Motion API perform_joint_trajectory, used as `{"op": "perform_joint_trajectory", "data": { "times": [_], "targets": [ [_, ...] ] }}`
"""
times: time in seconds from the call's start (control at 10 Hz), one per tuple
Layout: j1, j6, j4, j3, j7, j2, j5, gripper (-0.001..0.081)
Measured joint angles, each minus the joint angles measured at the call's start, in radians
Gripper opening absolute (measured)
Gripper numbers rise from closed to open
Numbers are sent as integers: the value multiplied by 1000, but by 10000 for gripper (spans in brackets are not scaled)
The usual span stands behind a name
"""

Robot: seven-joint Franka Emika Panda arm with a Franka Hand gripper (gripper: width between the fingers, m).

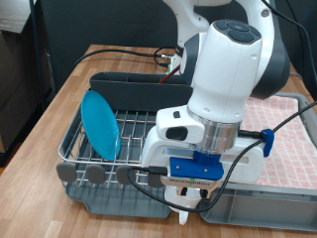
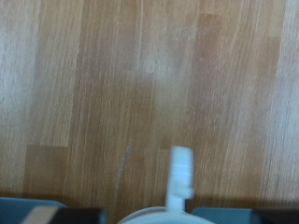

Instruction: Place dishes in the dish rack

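The bright-blue plate stands on edge in the dish rack, on its silver wire grid at the exterior view's left. My gripper hangs low at the exterior view's bottom, over the rack's front edge by the grey tabs. In the blurred wrist view a white mug with its handle sits between the dark fingers above wooden board. The arm's white body hides much of the rack. The wooden spoon's handle sticks up from the cutlery compartment.
The rack's tall grey cutlery compartment runs along its far side. A grey crate and pink checkered cloth lie at the exterior view's right. Black cables cross the wooden table behind the rack.
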Motion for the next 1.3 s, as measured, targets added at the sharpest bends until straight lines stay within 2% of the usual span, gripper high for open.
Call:
{"op": "perform_joint_trajectory", "data": {
  "times": [0.1,0.2,0.3,0.4,0.5,0.6,0.7,0.9,1.3],
  "targets": [
    [3,1,1,-3,1,-2,-2,440],
    [4,-7,4,-3,0,-6,-2,440],
    [4,-27,10,-3,0,-13,-2,604],
    [5,-54,17,-3,0,-21,-2,604],
    [5,-83,23,-3,0,-32,-2,742],
    [5,-110,25,-3,0,-49,-1,742],
    [5,-130,26,-3,-1,-67,-1,791],
    [3,-210,36,0,-17,-110,7,800],
    [7,-396,103,5,-25,-190,5,803]
  ]
}}
